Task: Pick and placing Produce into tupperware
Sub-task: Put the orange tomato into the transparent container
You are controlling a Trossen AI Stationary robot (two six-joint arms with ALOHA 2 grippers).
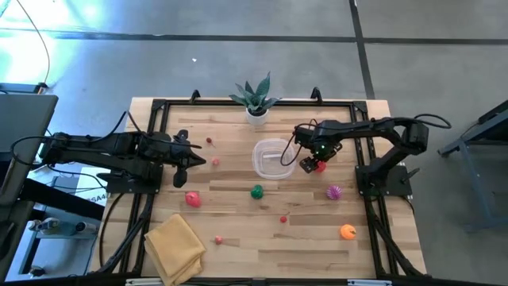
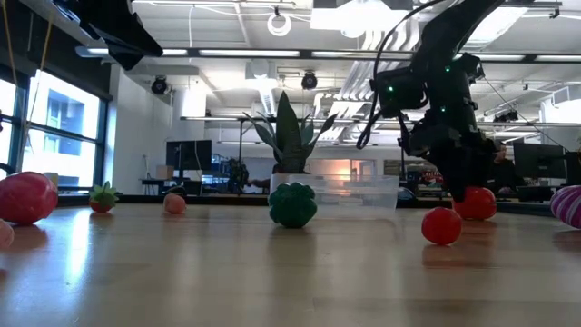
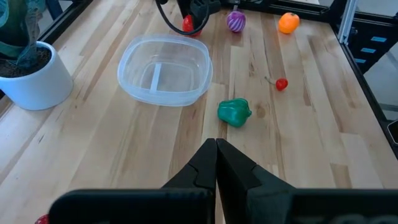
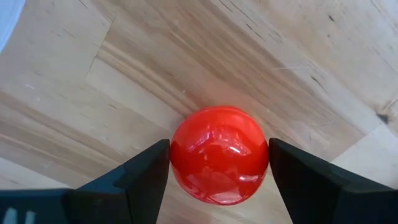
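**Right gripper straddling a red ball beside the empty tupperware**

Reading from the bench's left edge, we find the left gripper waiting over the left half, its fingers pressed together with nothing between them. Around it lie scattered produce: a pink piece toward the near edge, and smaller red bits on the bare wood. A green pepper-like piece sits near the bench centre, just short of the tupperware, which stands empty toward the far edge, in front of the potted plant.

Immediately right of the container, the right gripper is spread around a red ball, one finger at each flank; the wrist view shows the pads at or nearly at the surface, and we cannot tell whether they yet bear on it. Further right lie a spiky purple piece and an orange piece near the right near corner.

We judge the ball light, rigid and glossy, hence prone to squirt out of a pinch. Hold should fall across its widest girth, centred, with modest closing force
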